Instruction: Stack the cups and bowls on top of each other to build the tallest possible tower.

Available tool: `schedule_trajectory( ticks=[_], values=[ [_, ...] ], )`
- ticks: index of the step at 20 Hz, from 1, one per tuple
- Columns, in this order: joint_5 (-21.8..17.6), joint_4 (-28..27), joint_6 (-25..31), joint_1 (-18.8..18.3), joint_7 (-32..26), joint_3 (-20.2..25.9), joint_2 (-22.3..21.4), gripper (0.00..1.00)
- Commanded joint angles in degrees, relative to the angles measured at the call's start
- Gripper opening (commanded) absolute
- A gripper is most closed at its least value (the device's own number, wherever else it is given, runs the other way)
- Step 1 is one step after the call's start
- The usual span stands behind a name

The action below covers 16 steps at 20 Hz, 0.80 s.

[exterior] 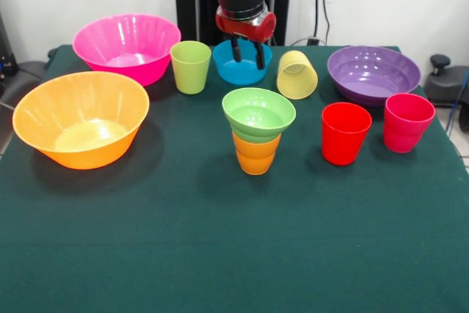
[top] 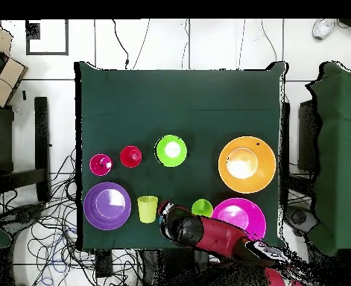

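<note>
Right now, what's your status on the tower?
Gripper jaws open, down in small blue plastic bowl. Tower: small light green bowl on orange ribbed cup. Tipped pale yellow cup beside it.

Five small plastic cups: ribbed orange tumbler [exterior: 256, 153], red tumbler [exterior: 344, 133], pink-red tumbler [exterior: 407, 122], lime green tumbler [exterior: 190, 66], translucent pale yellow tumbler [exterior: 297, 74]. Five plastic bowls: large orange bowl [exterior: 80, 118], large pink bowl [exterior: 126, 47], wide shallow purple bowl [exterior: 373, 73], small blue bowl [exterior: 242, 64], small light green bowl [exterior: 259, 113]. One green-covered bench [exterior: 234, 240]. One robot gripper [exterior: 248, 55].
</note>
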Motion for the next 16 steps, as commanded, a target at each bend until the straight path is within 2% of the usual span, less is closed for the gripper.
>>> schedule_trajectory(
  ticks=[1, 16],
  values=[
    [3.08, -2.71, -4.31, 2.15, 10.45, 0.2, 2.95, 1.0],
    [3.12, -3.91, -6.3, 3.2, 10.54, -1.06, 5.08, 1.0]
  ],
)
